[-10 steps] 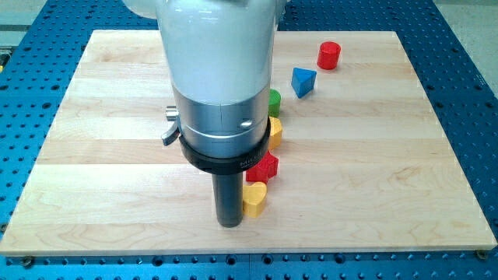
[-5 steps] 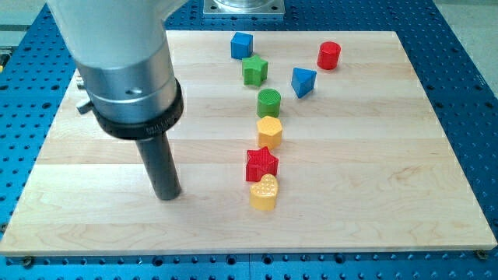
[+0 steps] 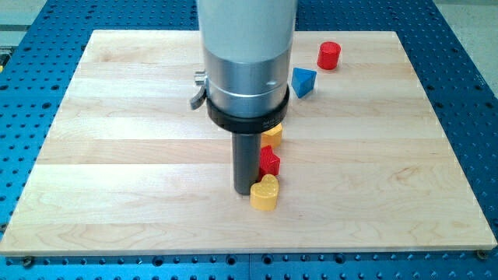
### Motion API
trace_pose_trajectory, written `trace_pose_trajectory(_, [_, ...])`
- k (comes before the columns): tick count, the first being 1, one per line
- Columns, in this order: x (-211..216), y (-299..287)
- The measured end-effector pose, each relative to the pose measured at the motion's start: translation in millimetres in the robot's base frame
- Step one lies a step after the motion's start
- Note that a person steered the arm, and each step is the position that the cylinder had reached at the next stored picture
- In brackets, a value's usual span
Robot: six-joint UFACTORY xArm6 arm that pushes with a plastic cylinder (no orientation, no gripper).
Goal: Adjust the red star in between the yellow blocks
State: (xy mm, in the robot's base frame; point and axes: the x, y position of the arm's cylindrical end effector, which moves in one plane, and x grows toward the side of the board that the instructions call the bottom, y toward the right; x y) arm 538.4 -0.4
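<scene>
The red star [image 3: 269, 161] lies between the yellow hexagon-like block [image 3: 273, 137] above it and the yellow heart [image 3: 264, 193] below it, near the board's middle. My tip [image 3: 245, 190] rests on the board just left of the red star and touching or nearly touching the yellow heart's upper left. The arm body hides part of the yellow hexagon and the star's left side.
A blue triangular block [image 3: 303, 81] and a red cylinder [image 3: 329, 55] lie toward the view's upper right. The arm hides the blocks behind it. The wooden board [image 3: 117, 155] sits on a blue perforated table.
My tip swung from the left side of the board back to the right, ending just left of the red star and yellow heart. The arm now hides the green and blue blocks again.
</scene>
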Motion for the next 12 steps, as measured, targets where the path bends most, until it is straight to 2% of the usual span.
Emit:
trace_pose_trajectory(2, [-6.3, 0.0])
trace_pose_trajectory(4, [9.7, -9.2])
trace_pose_trajectory(5, [35.7, -40.6])
trace_pose_trajectory(6, [63.8, -31.8])
trace_pose_trajectory(8, [63.8, -13.0])
trace_pose_trajectory(9, [57.2, -48.5])
trace_pose_trajectory(10, [14.5, -59.8])
trace_pose_trajectory(11, [-22.7, -58.5])
trace_pose_trajectory(12, [-34.9, -41.1])
